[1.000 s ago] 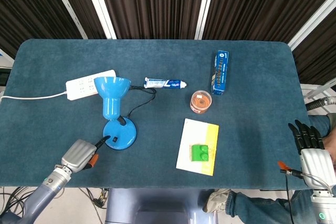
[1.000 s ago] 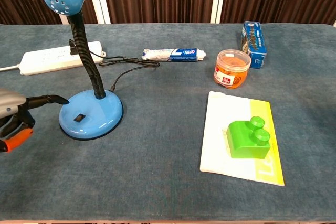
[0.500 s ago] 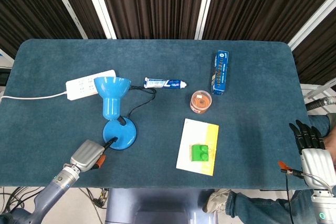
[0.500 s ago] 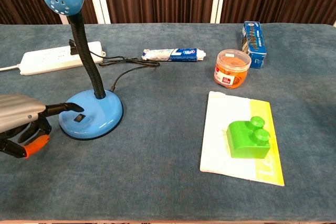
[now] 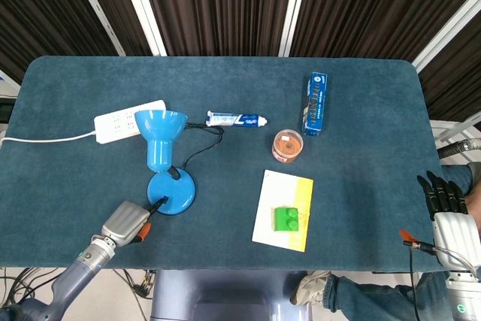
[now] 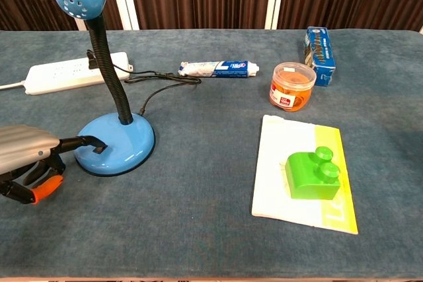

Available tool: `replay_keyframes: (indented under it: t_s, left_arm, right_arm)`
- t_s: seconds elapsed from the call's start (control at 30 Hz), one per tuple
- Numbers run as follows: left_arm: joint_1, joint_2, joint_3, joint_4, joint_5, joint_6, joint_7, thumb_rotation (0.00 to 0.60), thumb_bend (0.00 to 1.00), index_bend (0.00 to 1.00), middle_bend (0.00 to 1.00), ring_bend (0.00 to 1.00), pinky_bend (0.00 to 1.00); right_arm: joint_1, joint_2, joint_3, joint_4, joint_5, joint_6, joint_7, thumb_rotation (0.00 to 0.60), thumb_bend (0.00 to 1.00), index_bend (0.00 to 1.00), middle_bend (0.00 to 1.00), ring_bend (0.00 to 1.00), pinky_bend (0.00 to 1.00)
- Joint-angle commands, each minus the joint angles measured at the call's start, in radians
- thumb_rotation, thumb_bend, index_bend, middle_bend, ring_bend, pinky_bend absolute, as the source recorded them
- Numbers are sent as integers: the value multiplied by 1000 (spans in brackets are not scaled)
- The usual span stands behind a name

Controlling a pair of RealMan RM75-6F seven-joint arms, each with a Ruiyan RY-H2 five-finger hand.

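— Blue all over, that lamp [image 6: 112, 84]: round base on the bench [image 6: 198, 229], black bendy neck, shade up top. One fingertip of my left hand [image 6: 30, 156] presses the switch on the base; it grips nothing.

— Any containers?

— The orange jar [image 6: 291, 86], lid on, something orange inside.

— Your right hand [image 5: 449, 219]?

— At the bench's edge, fingers straight and slightly apart, holding nothing.

Toothpaste tube [image 5: 236, 119], orange jar [image 5: 287, 145], blue box [image 5: 316, 103], green block [image 5: 286, 219] on booklet [image 5: 265, 219]
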Motion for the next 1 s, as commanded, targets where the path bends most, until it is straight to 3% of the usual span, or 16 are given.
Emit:
replay_keyframes:
  t_s: [0.03,1.0]
  left_arm:
    - [-2,-2,2,4,0,0,-4,600,609,50,706,656,711]
    - [-30,-21,21,46,-25,-26,-36,600,610,51,703,656,711]
  right_arm:
    - [0,-1,1,-1,3,0,-2,600,109,0,18,38,0]
    - [-5,-9,11,-14,22,5,-14,600,109,0,18,38,0]
